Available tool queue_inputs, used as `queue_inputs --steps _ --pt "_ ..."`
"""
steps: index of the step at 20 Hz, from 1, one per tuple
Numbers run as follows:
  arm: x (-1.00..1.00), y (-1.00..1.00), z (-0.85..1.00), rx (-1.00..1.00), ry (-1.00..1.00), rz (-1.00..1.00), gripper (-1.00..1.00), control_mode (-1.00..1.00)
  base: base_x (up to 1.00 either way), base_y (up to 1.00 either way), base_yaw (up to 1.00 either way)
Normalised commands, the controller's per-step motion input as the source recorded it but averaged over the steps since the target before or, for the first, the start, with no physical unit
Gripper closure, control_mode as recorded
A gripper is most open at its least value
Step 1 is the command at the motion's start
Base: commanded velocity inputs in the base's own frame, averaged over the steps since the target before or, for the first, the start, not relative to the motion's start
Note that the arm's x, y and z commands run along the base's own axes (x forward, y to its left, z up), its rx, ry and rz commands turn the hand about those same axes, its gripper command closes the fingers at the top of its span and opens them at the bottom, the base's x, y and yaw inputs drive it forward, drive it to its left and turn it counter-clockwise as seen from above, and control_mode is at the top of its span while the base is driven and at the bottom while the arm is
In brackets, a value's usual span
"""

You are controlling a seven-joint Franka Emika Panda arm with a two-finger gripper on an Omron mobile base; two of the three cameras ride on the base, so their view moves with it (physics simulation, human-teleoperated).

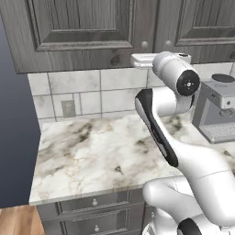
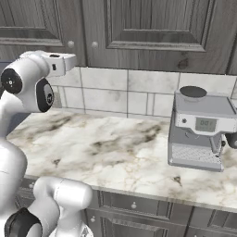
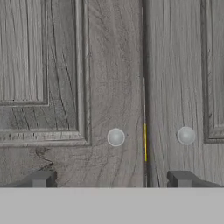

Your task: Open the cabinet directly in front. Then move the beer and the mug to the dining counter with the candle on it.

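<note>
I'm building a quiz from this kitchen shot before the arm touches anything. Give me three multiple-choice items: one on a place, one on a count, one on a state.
1. Where does the coffee machine stand?
A. on the worktop, right of the arm
B. on the floor
C. inside the cabinet

2. How many round knobs show in the hand view?
A. none
B. two
C. five

3. How are the cabinet doors?
A. both shut
B. left one swung wide
C. both taken off

Answers:
1. A: the right base view shows it on the marble by the tiled wall.
2. B: a left knob and a right knob flank the seam between the doors.
3. A: the doors meet flush, with the open gripper facing them.
</note>
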Motion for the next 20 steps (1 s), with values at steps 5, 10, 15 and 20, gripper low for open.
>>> queue_inputs --steps 5,10,15,20 --pt "0.37 0.00 0.03 0.00 -0.03 0.00 -1.00 -1.00 0.00 0.00 0.00" --pt "0.55 0.00 0.00 0.00 0.00 0.00 -1.00 -1.00 0.00 0.00 0.00" --pt "0.63 0.00 0.02 0.01 0.00 0.00 -1.00 -1.00 0.00 0.00 0.00" --pt "0.76 0.00 0.00 0.00 0.00 0.00 -1.00 -1.00 0.00 0.00 0.00"
